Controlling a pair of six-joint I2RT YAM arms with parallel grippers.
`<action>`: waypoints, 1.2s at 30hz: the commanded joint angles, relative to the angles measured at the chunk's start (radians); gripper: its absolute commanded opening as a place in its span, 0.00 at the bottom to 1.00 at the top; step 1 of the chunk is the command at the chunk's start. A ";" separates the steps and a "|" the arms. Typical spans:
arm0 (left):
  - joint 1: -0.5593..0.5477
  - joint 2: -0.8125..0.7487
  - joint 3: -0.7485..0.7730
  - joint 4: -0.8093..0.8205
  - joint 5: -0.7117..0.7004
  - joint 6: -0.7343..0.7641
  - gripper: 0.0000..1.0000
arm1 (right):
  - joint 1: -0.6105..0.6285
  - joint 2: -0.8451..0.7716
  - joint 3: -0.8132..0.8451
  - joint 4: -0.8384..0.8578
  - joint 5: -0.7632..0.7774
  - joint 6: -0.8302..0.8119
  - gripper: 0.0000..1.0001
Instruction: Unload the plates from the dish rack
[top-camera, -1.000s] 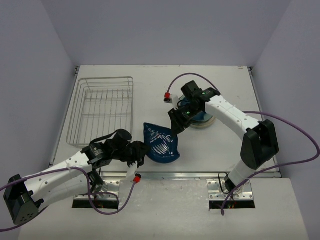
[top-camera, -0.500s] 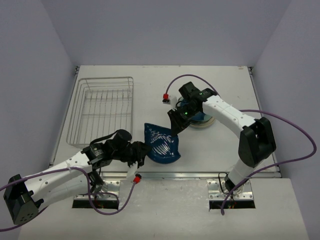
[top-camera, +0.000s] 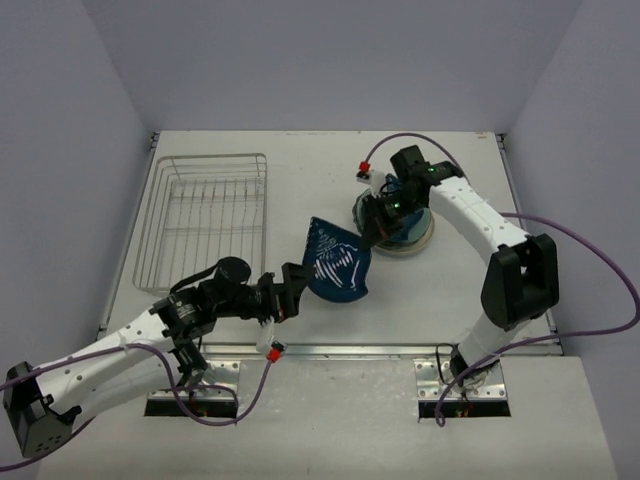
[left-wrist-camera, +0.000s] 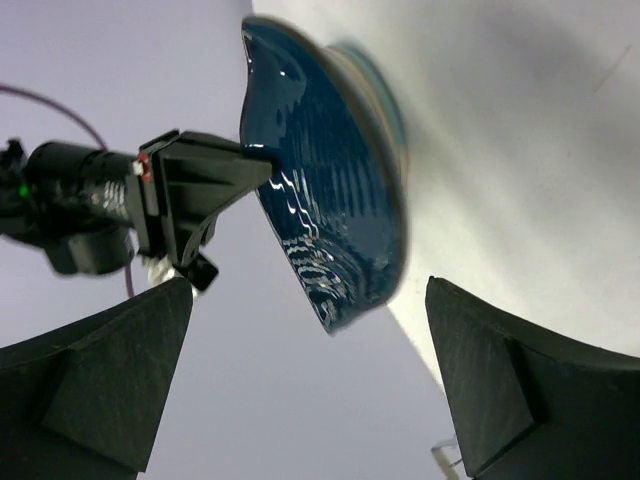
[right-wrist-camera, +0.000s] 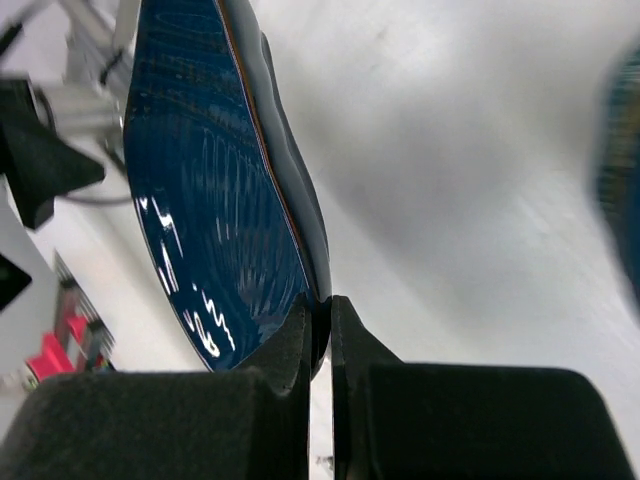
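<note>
Right of centre on the bench, the stacked plates lie mostly hidden under the right arm. The right wrist view, like the overhead, shows the right hand pinching the rim of the dark navy plate, which is tilted on edge mid-bench. Left hand spread wide just beside it, not touching; dish rack well left.

White table, pale lavender walls around it, metal strip along its near edge
</note>
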 joint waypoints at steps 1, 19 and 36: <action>-0.008 -0.063 0.057 0.068 -0.054 0.182 1.00 | -0.208 -0.013 0.136 0.029 -0.119 0.055 0.00; -0.011 0.276 0.661 -0.159 -0.578 -1.226 0.99 | -0.462 0.240 0.410 -0.040 -0.052 -0.012 0.00; 0.117 0.300 0.652 -0.221 -0.489 -1.555 1.00 | -0.479 0.358 0.399 -0.017 -0.055 0.016 0.00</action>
